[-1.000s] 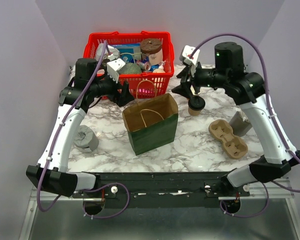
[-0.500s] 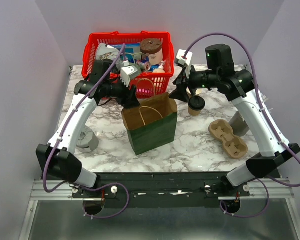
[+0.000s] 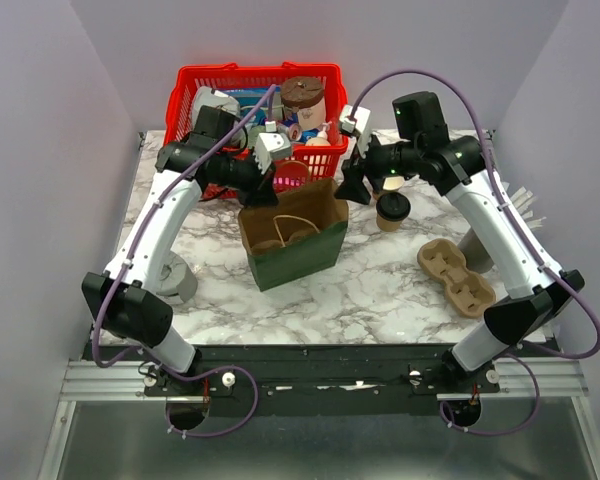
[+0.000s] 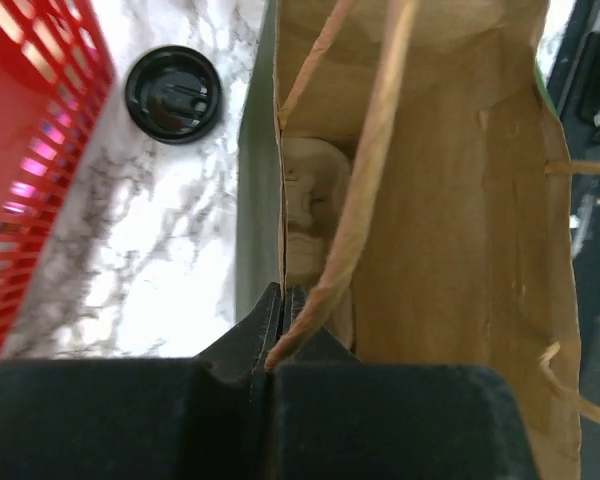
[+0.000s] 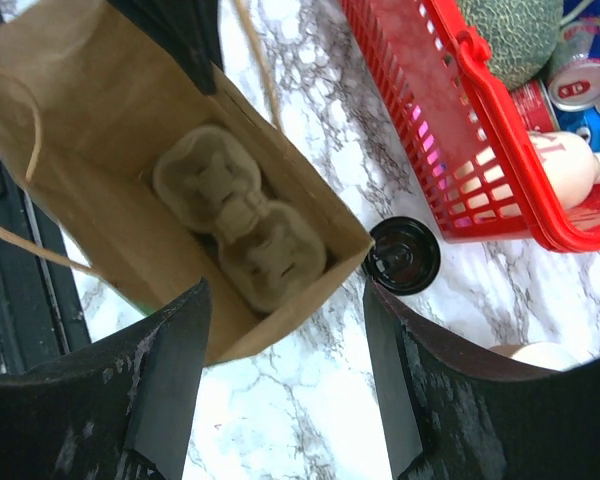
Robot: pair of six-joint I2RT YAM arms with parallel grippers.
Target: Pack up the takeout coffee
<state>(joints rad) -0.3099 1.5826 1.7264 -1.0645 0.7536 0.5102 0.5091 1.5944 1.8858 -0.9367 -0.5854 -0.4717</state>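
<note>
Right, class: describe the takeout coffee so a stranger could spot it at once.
Find the red basket at the back of the table. By its right front corner, right of the paper bag, stands the takeout coffee. It alone has a tan body and black lid; the basket's cup has a brown lid.

A green paper bag (image 3: 300, 262) is standing open mid-surface (image 3: 380, 290), a pulp carrier (image 5: 240, 232) lying inside. A red basket (image 3: 250, 72) is sitting at twelve o'clock, holding a brown-lidded cup (image 3: 302, 100). Another carrier (image 3: 456, 277) is lying at four o'clock, and a grey roll (image 3: 180, 285) at eight.
</note>
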